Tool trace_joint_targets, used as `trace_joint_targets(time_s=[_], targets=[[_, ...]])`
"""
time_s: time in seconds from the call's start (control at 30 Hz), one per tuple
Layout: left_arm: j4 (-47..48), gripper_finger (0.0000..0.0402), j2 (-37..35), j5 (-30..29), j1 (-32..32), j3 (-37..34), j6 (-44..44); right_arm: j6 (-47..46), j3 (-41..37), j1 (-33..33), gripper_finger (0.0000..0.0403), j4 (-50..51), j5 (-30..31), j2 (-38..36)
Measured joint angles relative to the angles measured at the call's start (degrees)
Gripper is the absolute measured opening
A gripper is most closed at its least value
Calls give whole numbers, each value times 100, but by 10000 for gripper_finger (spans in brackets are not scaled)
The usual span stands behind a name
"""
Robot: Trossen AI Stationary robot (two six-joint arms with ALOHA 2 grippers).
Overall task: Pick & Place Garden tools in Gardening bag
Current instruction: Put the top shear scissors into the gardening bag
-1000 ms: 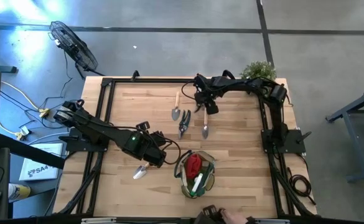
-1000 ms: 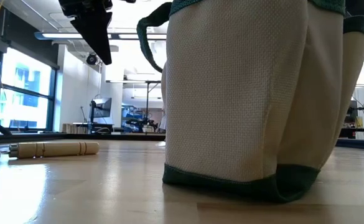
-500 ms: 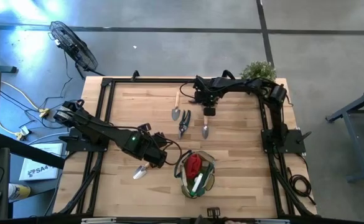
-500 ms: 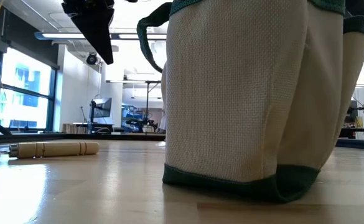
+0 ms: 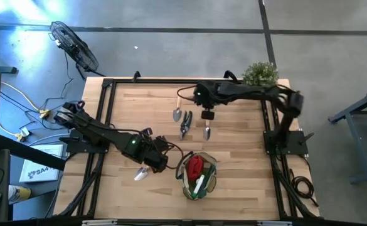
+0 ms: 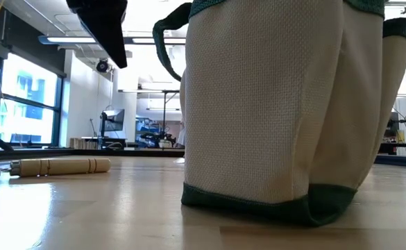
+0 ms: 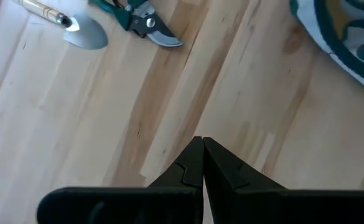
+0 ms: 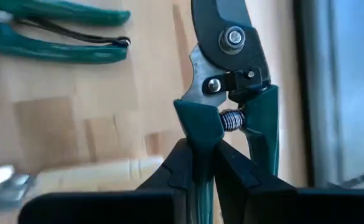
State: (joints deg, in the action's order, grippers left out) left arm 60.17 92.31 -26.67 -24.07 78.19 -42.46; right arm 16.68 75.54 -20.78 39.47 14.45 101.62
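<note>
My right gripper (image 5: 206,115) hangs over the table's far middle, shut on green-handled pruners (image 8: 228,50). A second pair of pruners (image 5: 185,124) and a wooden-handled trowel (image 5: 177,114) lie flat on the table beside it. The gardening bag (image 5: 196,177) stands near the front edge with a red piece (image 5: 196,166) and a white bottle (image 5: 199,186) inside. My left gripper (image 5: 160,161) hovers shut just left of the bag, holding nothing. Another pale-handled tool (image 5: 141,174) lies on the table by it. My right gripper pinches one green handle (image 8: 197,134) of the pruners between its two fingers, just behind the spring and pivot. The fingers slant down from the far right and lie along the tool. The metal blade (image 8: 219,18) points away past the fingertips, lower than the handles, above the table.
A bushy green plant (image 5: 260,72) stands at the far right corner. Black frame rails run along the table's left side (image 5: 105,119) and right side (image 5: 266,119). Bare wood lies between the far tools and the bag. In the low view the bag (image 6: 286,111) blocks most of the table.
My right gripper has shut on the pruners' handle and risen with them, rolling its wrist, while that arm has stretched out straighter across the far edge. The pruners have come up off the table, blade end lowest. The other tools and the bag have stayed put.
</note>
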Motion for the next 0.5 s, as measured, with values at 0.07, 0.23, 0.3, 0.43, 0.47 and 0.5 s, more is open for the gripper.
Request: trace_joint_targets(time_s=[0.07, 0.23, 0.3, 0.43, 0.47, 0.5], targets=[[-77, 0, 0, -104, -87, 2, -2, -46, -8, 201, 30, 54, 6, -500], [-63, 0, 0, -338, -308, 2, -168, -485, 8, 851, 30, 204, -45, -2055], [-62, 0, 0, -474, -418, 2, -242, -834, 5, 1160, 30, 236, -177, -2662], [-68, 0, 0, -867, -614, 2, -330, -1489, 17, 1953, 30, 155, -560, -3779], [-73, 0, 0, -971, -650, 2, -348, -1617, -31, 2190, 30, 64, -589, -4003], [-73, 0, 0, -1069, -685, 2, -374, -1734, -121, 2440, 30, -21, -590, -4207]])
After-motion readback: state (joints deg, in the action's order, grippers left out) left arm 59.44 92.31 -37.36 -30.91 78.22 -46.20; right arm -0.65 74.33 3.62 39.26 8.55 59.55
